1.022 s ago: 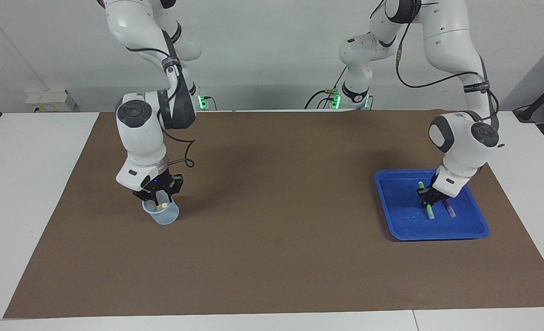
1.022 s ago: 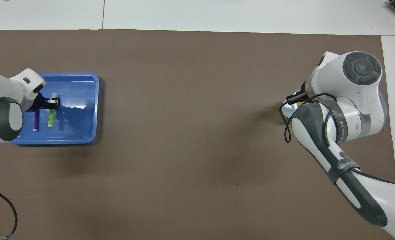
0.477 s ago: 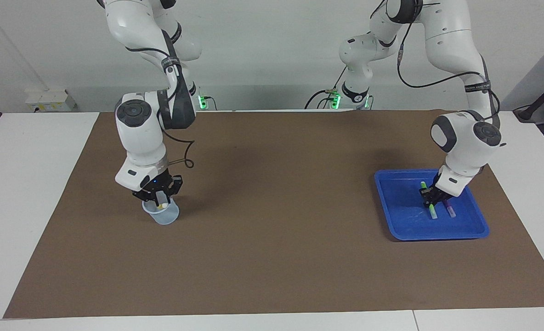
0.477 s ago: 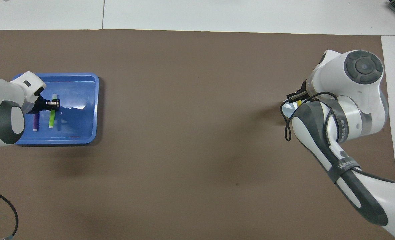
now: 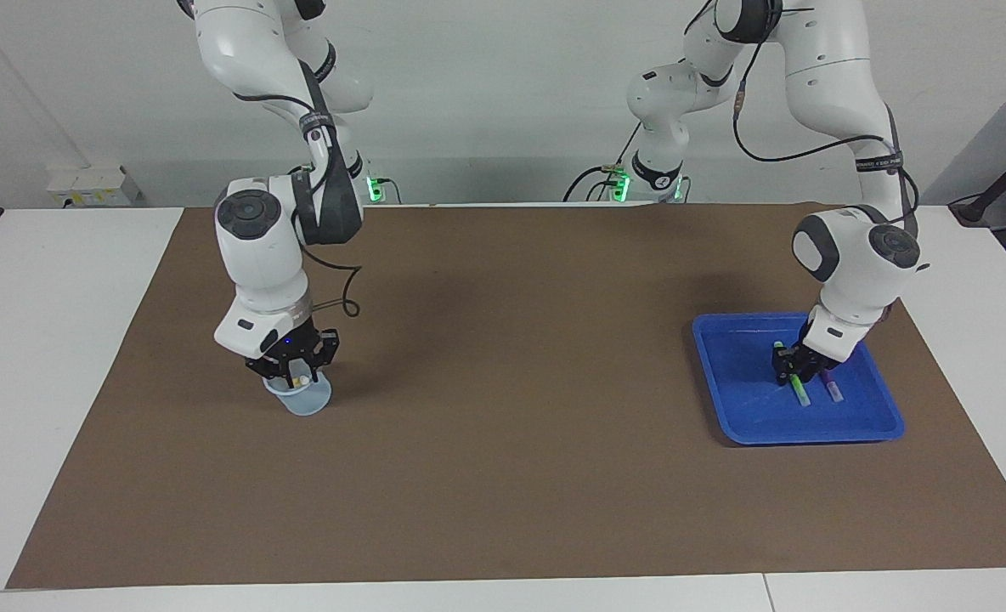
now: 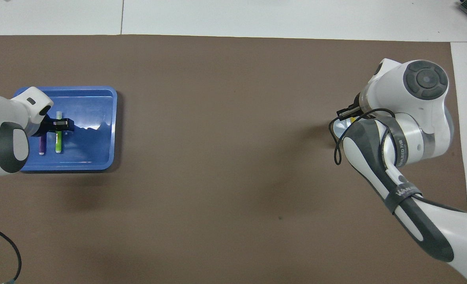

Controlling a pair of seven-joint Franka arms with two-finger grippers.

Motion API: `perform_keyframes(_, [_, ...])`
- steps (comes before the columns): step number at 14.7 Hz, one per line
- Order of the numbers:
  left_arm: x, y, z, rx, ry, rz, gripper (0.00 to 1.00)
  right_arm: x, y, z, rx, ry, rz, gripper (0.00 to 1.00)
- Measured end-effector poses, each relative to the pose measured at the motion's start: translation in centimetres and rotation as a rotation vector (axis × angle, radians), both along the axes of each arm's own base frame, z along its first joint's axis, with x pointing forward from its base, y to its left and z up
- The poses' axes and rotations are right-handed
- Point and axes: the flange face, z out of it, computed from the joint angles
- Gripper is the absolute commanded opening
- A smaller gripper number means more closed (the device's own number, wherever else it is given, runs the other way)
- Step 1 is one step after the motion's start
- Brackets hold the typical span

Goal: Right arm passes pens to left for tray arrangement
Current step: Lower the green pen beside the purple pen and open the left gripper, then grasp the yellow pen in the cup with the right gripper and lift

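Since the earlier frame, the left gripper (image 5: pixel 795 371) has loosened over the green pen (image 5: pixel 799 390), which lies in the blue tray (image 5: pixel 728 387) beside the purple pen (image 5: pixel 832 390); whether its fingers are fully spread cannot be told. Right gripper (image 5: pixel 297 371) stands in the clear cup (image 5: pixel 303 399), fingers part open around the yellow pen (image 5: pixel 300 380). Good practice: lift that pen straight up so the cup stays upright on the bench.
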Motion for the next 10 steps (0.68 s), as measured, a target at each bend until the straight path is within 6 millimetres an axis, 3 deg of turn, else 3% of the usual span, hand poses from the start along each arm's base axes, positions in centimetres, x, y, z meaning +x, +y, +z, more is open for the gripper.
perform_keyframes(4, [0.4, 0.1, 1.0, -0.001, 0.020, 0.001, 0.59, 0.2, 0.0, 0.4, 0.001, -0.008, 0.000, 0.16])
perform_keyframes(10, [2.3, 0.4, 7.1, 0.002, 0.062, 0.004, 0.60, 0.6, -0.2, 1.5, -0.001, -0.012, -0.006, 0.12])
